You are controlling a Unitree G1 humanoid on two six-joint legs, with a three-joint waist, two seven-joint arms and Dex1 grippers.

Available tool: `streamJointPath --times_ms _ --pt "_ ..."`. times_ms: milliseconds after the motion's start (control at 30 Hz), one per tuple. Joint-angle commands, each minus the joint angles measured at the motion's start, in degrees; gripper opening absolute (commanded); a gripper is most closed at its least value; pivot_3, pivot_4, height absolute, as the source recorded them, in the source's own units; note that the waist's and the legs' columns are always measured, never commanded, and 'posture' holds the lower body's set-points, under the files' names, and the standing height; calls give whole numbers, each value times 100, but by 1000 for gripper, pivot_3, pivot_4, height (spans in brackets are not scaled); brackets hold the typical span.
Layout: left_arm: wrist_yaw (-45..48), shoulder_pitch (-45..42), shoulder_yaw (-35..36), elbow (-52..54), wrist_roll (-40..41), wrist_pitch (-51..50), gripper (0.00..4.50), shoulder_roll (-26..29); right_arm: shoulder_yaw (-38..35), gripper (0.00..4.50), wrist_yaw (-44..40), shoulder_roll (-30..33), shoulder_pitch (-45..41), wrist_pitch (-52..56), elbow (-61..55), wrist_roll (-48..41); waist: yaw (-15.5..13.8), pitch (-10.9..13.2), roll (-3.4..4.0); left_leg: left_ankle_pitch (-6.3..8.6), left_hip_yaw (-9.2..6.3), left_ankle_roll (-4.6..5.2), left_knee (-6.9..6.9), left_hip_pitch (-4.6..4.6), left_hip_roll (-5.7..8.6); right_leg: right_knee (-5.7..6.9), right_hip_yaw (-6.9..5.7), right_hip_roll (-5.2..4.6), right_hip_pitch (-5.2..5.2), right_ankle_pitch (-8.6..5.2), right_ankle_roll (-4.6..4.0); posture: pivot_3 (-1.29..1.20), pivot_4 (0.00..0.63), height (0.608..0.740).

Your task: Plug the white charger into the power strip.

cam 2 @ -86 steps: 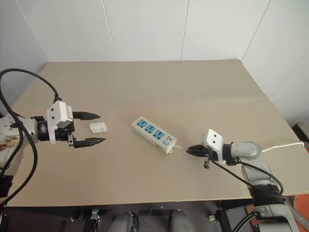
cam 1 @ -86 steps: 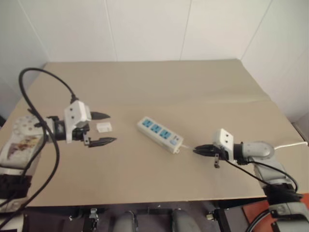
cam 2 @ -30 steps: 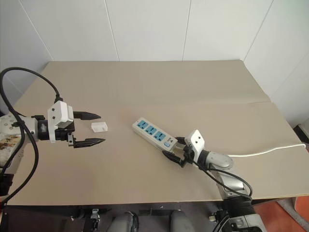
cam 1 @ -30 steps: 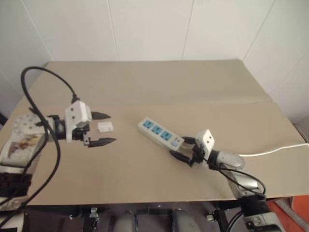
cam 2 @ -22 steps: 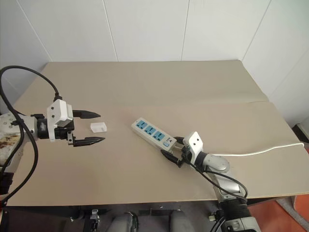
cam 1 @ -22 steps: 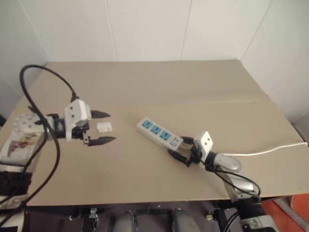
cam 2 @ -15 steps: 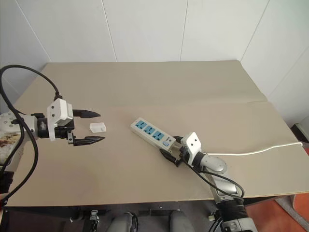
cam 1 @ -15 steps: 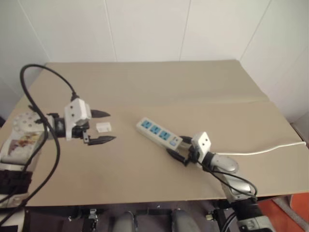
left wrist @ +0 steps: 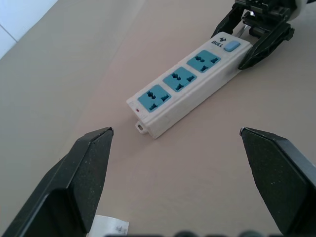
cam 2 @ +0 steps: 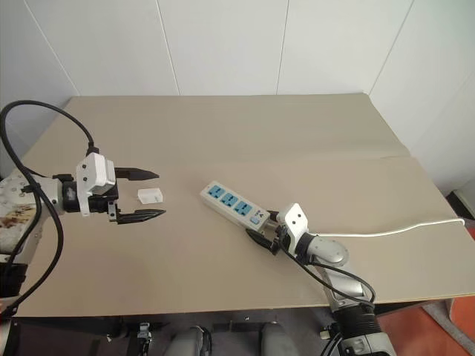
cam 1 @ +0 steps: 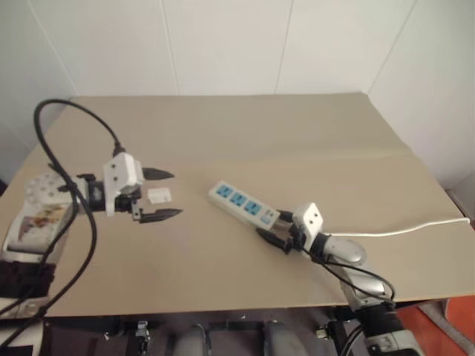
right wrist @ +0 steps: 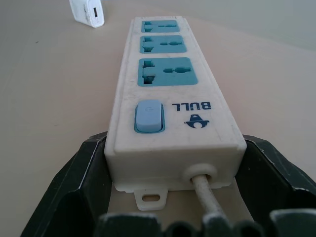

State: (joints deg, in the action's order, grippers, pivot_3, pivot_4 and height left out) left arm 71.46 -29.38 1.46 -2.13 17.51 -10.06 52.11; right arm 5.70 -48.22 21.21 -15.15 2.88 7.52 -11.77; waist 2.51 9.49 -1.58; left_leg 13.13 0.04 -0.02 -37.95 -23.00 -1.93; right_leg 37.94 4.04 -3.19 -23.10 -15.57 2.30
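Open table (cam 2: 223, 133) around power strip (cam 2: 233, 205)

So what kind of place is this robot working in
Probably a plain test room or lab: a bare tan table pushed into a corner of white panelled walls, holding just a power strip with its cable and a small white charger.
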Motion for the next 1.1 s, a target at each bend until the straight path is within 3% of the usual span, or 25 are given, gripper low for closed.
streamJointPath --times_ms 33,233,300,500,800,1100 --pt "236 -858 -443 -700 -617 461 4500 83 64 3439 -867 283 -116 -36 71 -322 -33 0 0 0 0 0 0 1 1 1 -1 0 3 0 0 0 150 740" --pt "1159 -3027 -1305 -2718 -1251 933 4500 -541 396 3439 -2229 674 -691 -92 373 -458 -39 2 -2 0 -2 0 -16 -21 5 -8 -4 3 -2 0 1 0 150 740" --pt "1567 -3597 -1602 -3326 -1478 788 4500 -760 572 3439 -2415 636 -839 -138 456 -361 -20 2 -3 0 -3 1 -19 -24 4 -6 -4 3 -5 0 1 0 150 740" --pt "2002 -4984 -2974 -5161 -3191 931 4500 -1158 1010 3439 -2485 408 -958 -250 608 -24 103 2 -3 0 -6 2 -16 -27 2 -9 0 11 -13 -2 3 0 150 740" --pt "1759 -5546 -3794 -6307 -4504 1113 4500 -1973 1123 3439 -2394 260 -973 -304 765 210 136 4 -5 1 -11 2 -15 -26 1 -4 0 11 -11 -4 7 0 150 740" --pt "1165 -5483 -4184 -6844 -5374 1303 4500 -2128 1245 3439 -2305 161 -977 -460 892 406 155 5 -7 1 -13 2 -14 -22 0 7 5 14 -15 -4 7 0 150 740"
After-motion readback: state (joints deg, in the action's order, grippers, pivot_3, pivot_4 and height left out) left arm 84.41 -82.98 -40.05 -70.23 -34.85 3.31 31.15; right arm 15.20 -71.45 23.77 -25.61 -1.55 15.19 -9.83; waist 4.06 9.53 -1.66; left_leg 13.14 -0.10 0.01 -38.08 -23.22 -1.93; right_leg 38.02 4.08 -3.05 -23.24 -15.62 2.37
